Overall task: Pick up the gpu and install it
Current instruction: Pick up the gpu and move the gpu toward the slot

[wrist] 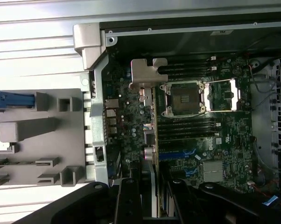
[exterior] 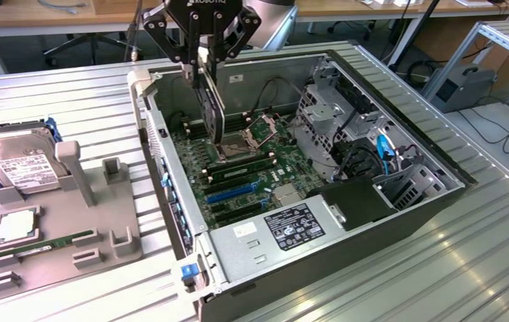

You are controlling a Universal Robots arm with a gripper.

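The gpu (exterior: 209, 111) hangs on edge, a thin dark card with its long side pointing down into the open computer case (exterior: 415, 168). My gripper (exterior: 202, 62) is shut on its upper edge, above the back part of the motherboard (exterior: 263, 157) near the CPU socket (exterior: 236, 142). In the wrist view the gpu (wrist: 148, 74) appears edge-on, its silver bracket toward the case's rear wall, and the gripper (wrist: 153, 205) clamps the card between its black fingers (wrist: 129, 200). The card's lower edge hovers over the board, apart from the blue slot (exterior: 233, 192).
A grey parts fixture (exterior: 75, 221) lies at the exterior view's left, carrying a hard drive (exterior: 17, 164), a CPU (exterior: 17, 227) and a RAM stick (exterior: 53, 243). Inside the case are a drive cage (exterior: 334, 117), cables (exterior: 381, 151) and a power supply (exterior: 290, 231).
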